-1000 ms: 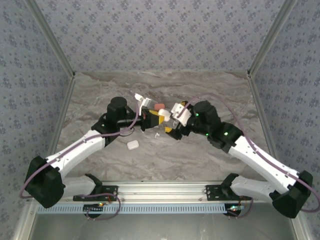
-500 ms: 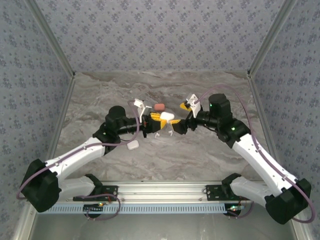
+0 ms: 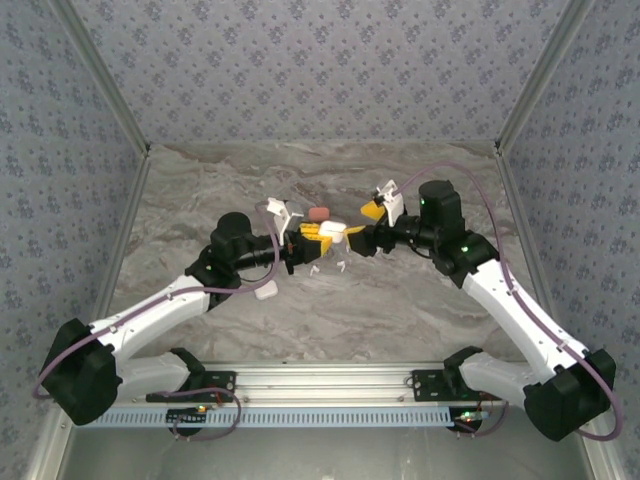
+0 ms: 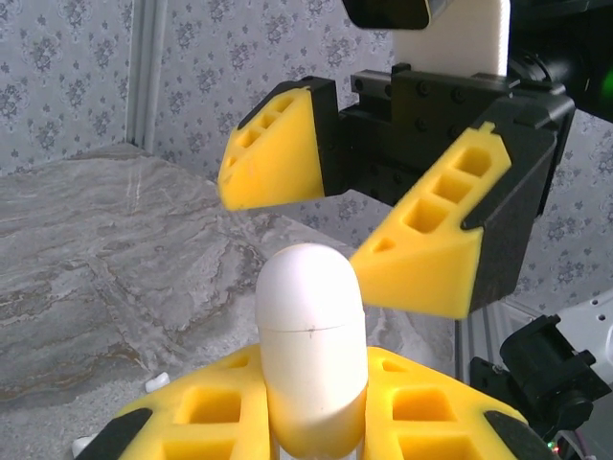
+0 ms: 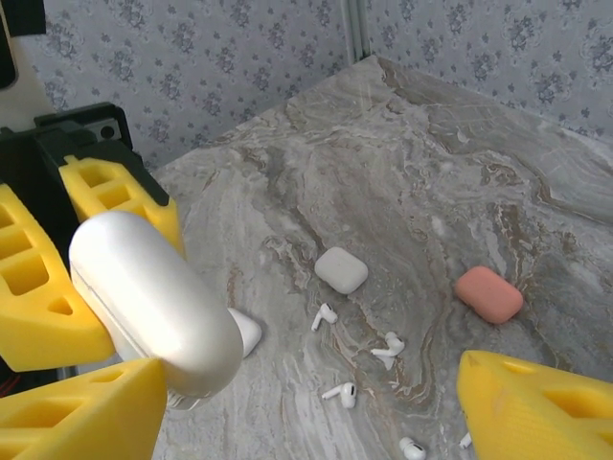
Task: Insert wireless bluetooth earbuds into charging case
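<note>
While the left gripper (image 3: 316,238) is clenching a closed white case (image 4: 309,326) by one end, the right gripper (image 4: 345,206) is hanging just beyond the case's free end with its jaws spread wide, grasping nothing. Several white earbuds (image 5: 324,314) are lying loose on the marble table (image 5: 402,172), near a second white case (image 5: 341,269) and a coral case (image 5: 488,293).

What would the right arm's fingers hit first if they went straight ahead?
Probably the white case pinched in the left fingers, just ahead of the open right fingers.
</note>
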Motion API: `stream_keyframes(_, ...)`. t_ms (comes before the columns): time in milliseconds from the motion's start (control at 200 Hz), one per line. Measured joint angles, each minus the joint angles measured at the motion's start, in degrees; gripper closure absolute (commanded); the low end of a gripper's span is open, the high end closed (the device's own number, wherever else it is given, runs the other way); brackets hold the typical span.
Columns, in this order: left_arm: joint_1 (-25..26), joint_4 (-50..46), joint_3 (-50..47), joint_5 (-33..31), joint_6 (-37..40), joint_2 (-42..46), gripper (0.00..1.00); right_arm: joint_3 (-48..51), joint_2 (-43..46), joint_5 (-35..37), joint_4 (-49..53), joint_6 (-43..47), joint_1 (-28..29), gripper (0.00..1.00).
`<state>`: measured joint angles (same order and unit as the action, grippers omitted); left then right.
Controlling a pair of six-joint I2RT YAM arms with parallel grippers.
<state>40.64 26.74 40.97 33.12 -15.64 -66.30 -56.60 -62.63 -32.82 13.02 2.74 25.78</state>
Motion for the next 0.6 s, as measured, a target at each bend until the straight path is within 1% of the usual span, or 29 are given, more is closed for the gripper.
stream_keyframes(430,0.63,-1.27,0.0,1.29,1.29,0.0,1.0,-2.71,-2.86,0.42,0.07,-0.66,-1.46,0.2)
stream_keyframes(600,0.63,-1.81,-0.31,-1.6,1.97,0.7,1.0,-2.69,-0.81,-0.83,0.04,-1.95,-4.33,0.2)
